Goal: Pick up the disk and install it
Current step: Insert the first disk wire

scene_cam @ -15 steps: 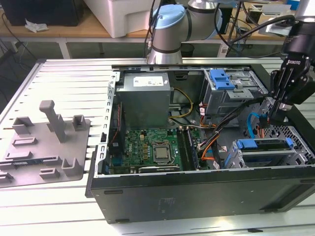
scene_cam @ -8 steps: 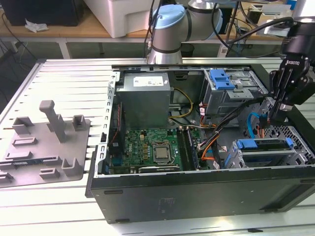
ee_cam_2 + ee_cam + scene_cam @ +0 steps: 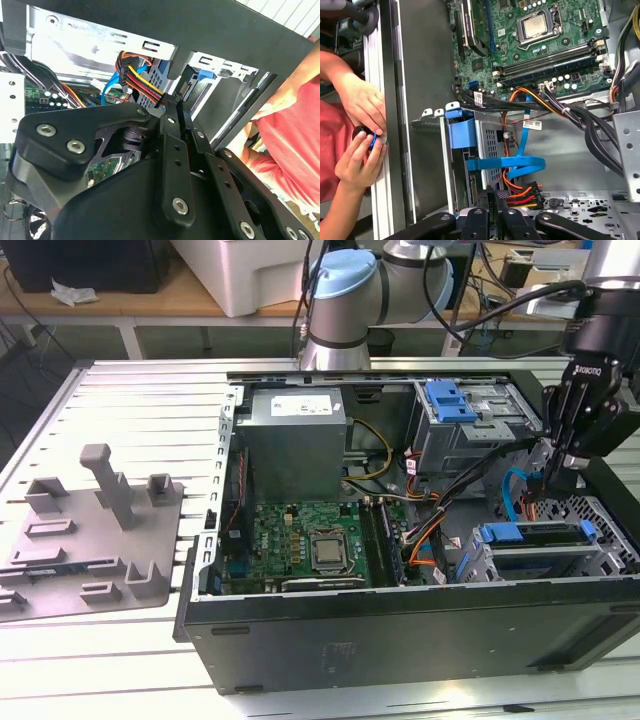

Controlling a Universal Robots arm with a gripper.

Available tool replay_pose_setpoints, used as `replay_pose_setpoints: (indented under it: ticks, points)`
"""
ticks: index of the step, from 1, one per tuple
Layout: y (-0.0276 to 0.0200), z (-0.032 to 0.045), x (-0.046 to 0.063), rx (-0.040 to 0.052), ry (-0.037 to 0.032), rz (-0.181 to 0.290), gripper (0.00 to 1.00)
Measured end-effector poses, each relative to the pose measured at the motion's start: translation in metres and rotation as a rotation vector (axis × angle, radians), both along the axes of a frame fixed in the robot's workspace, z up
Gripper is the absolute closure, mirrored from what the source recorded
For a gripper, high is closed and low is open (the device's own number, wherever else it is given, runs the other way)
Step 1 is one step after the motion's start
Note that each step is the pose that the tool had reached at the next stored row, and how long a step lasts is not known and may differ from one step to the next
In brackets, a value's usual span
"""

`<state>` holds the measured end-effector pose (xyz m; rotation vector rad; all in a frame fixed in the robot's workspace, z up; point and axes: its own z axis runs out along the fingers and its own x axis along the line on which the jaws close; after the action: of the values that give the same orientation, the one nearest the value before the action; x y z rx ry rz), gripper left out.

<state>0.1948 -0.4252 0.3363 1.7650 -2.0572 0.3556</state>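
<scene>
The disk (image 3: 535, 536), silver with a blue plastic carrier, lies inside the lower drive cage at the exterior view's right end of the open computer case (image 3: 400, 640). In the first wrist view its blue carrier tab (image 3: 462, 132) stands at the cage's perforated wall. My gripper (image 3: 540, 492) hangs just above and behind that cage, among the cables. In both wrist views its black fingers (image 3: 174, 107) are closed on a black plug on red, yellow and black wires (image 3: 522, 192). The plug is between the fingers.
A flat blue data cable (image 3: 510, 164) crosses beside the cage. A second blue-topped bay (image 3: 450, 400), the grey power supply (image 3: 295, 435) and the motherboard (image 3: 310, 540) fill the case. A person's hands (image 3: 362, 135) hold a small blue part at the case's edge. A grey fixture (image 3: 95, 530) lies on the table.
</scene>
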Motion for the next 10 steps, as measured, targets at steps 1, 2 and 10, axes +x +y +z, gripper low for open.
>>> replay_pose_setpoints:
  ticks: [1,2,10]
  points:
    - [-0.0006,-0.0002,-0.0005,0.0022,-0.0033,0.005,0.84]
    - [-0.0015,-0.0001,-0.001,0.0056,-0.0081,0.011,0.84]
    - [-0.0052,-0.0001,-0.007,0.038,-0.0507,0.022,0.84]
